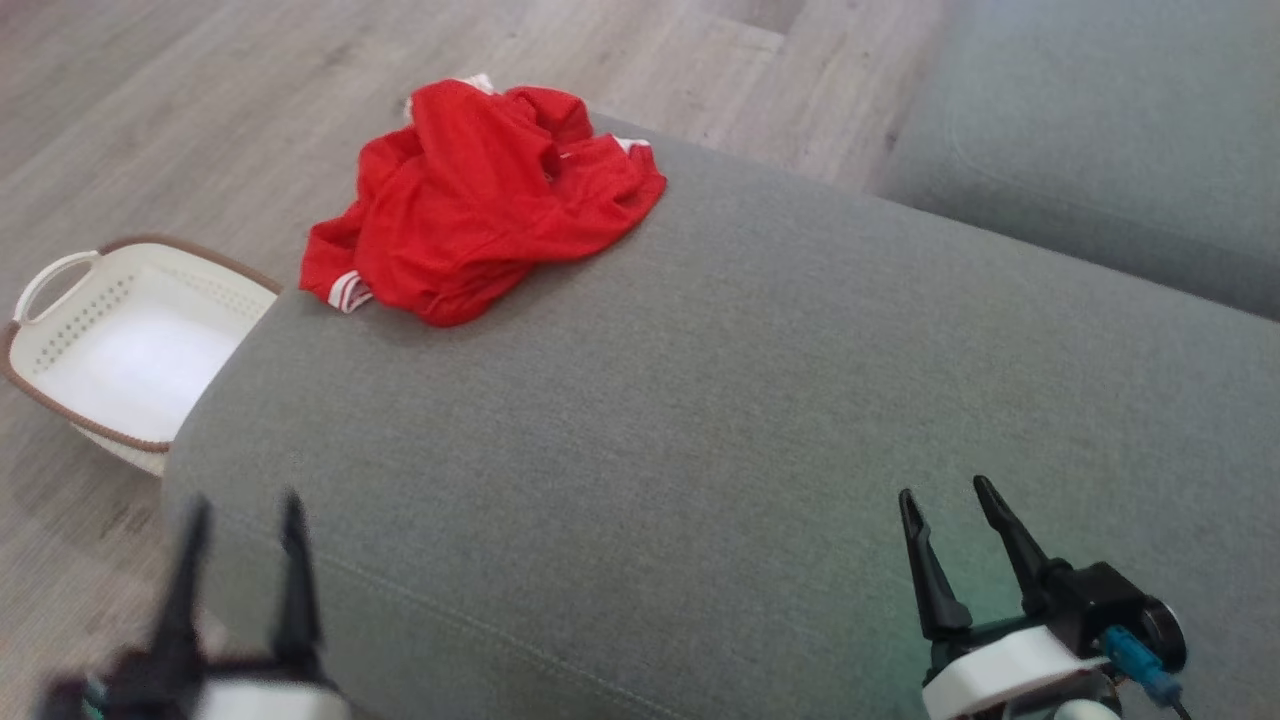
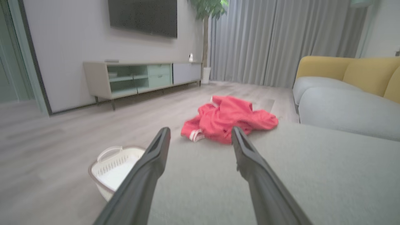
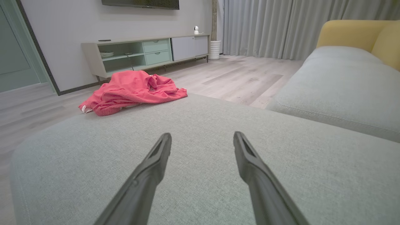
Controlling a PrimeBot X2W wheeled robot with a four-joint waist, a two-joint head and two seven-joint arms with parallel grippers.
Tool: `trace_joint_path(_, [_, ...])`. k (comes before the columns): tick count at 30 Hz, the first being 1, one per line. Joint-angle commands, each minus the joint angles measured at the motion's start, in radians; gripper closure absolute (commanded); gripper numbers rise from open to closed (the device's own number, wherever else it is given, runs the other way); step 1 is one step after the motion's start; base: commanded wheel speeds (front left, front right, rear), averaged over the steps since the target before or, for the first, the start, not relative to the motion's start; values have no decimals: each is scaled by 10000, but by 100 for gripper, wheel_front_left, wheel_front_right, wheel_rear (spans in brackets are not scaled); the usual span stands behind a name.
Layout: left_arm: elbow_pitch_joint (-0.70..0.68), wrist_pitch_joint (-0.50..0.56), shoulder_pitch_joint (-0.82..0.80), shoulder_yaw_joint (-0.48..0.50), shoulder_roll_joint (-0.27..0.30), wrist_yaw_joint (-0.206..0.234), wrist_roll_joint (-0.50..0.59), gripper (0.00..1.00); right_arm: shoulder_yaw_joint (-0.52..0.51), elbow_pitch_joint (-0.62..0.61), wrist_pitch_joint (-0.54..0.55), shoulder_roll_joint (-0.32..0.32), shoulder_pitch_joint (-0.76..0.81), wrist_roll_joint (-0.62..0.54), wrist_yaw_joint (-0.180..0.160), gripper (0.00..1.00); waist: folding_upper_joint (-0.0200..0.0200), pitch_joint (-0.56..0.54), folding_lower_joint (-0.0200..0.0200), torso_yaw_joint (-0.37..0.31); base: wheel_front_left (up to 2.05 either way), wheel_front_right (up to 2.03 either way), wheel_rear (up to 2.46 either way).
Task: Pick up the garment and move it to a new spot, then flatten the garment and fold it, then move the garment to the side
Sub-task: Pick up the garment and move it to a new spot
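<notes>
Pointing across the grey sofa seat from its near edge, the left end effector and the right end effector both stand with fingers spread wide and grip nothing. The left one is at the seat's near left corner, and the right one is well apart from it toward the right.

Bare grey upholstery runs from both to the red garment. It lies crumpled in a heap at the seat's far left corner, well apart from either end effector and closer to the left one's line. In the left wrist view the heap shows just past that end effector's fingertips. A white-striped cuff lies at the heap's near left edge.

On the wood floor, just beside the seat's left side, stands a white laundry basket with a brown rim, partly hidden by the seat. To the right, across a gap, is another grey sofa seat with yellow back cushions.

Farther off are a low media cabinet against the wall, a dark television above it, a potted plant and grey curtains.
</notes>
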Motion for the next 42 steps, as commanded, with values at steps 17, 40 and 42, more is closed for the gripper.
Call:
trace_joint_path(17, [1, 2694, -6434, 1242, 3277, -900, -1006, 0, 128, -863, -109, -87, -1440, -1525, 42, 0, -1, 2226, 0, -1768, 0, 0, 0])
trace_joint_path(40, [7231, 3173, -9985, 554, 2890, -1072, -2222, 0, -288, -2888, 671, -87, -2114, -2777, 42, 0, -1, 5449, 0, -3147, 0, 0, 0])
trace_joint_path(42, [7606, 3283, -10120, 453, 2856, -1082, -2274, 0, -267, -2926, 675, -87, -2137, -2775, 42, 0, -1, 5517, 0, -3163, 0, 0, 0])
